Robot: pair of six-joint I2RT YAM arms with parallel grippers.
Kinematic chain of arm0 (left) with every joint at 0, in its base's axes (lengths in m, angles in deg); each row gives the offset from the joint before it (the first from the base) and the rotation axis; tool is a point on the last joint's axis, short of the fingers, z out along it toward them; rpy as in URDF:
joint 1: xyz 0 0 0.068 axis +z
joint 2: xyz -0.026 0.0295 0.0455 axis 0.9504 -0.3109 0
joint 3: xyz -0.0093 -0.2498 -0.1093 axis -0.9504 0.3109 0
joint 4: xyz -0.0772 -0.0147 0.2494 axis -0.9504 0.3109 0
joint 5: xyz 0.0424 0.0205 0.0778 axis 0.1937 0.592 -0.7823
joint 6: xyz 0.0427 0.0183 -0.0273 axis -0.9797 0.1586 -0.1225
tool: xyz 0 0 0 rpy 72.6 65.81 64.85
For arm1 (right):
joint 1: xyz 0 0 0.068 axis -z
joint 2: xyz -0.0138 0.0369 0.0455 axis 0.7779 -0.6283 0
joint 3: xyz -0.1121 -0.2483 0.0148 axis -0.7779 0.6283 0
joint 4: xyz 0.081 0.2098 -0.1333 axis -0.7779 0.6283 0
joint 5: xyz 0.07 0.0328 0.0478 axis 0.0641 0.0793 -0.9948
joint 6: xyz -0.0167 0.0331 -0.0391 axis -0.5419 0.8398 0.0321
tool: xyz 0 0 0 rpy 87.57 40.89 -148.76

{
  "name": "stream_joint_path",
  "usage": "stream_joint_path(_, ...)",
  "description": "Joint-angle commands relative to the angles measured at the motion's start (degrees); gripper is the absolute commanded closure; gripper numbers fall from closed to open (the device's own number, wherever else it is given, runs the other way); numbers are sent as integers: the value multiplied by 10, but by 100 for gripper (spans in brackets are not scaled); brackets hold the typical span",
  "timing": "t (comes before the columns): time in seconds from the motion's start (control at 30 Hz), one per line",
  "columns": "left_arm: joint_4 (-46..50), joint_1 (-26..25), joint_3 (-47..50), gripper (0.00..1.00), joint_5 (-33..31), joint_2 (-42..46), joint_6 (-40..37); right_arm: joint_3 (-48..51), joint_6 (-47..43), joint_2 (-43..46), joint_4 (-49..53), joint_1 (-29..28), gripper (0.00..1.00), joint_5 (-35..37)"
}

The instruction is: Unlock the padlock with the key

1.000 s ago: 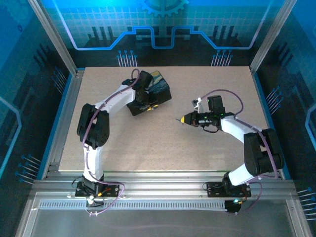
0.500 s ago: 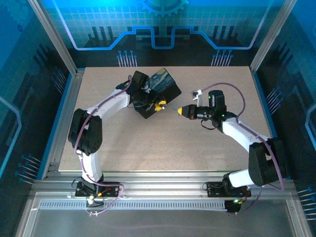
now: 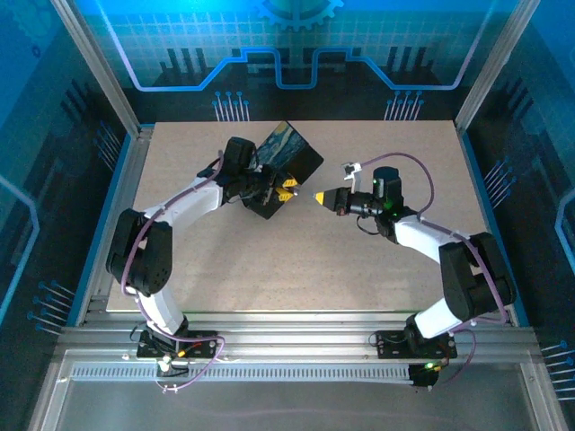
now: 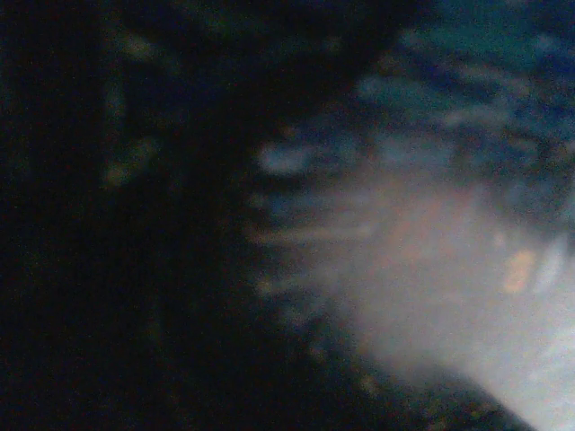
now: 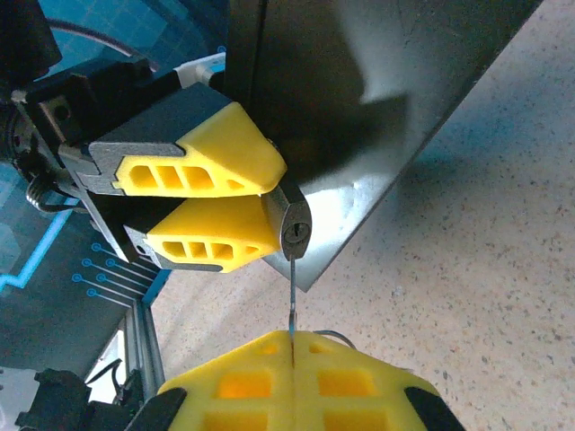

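Padlock sits clamped in left gripper. Right gripper, pinching the key, has closed in — tip near keyway, ready to insert.

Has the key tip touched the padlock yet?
Cannot tell. Right wrist view: the key tip meets the end face of the padlock, but the camera looks along the blade, hiding any gap.

Beige speckled tabletop, aluminium rails along near edge. 1 dark box, blue-patterned top, far-centre, tilted; contact with the board unclear.
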Motion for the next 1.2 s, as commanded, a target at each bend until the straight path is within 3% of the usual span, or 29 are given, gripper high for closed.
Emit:
stream_joint_path(0.0, -44, 6, 9, 87, 30, 22, 35, 9, -1, -12, -56, -10, 100, -11)
stream_joint_path(1.17, -60, 7, 21, 88, 30, 23, 35, -46, 22, -65, -77, -30, 100, -5)
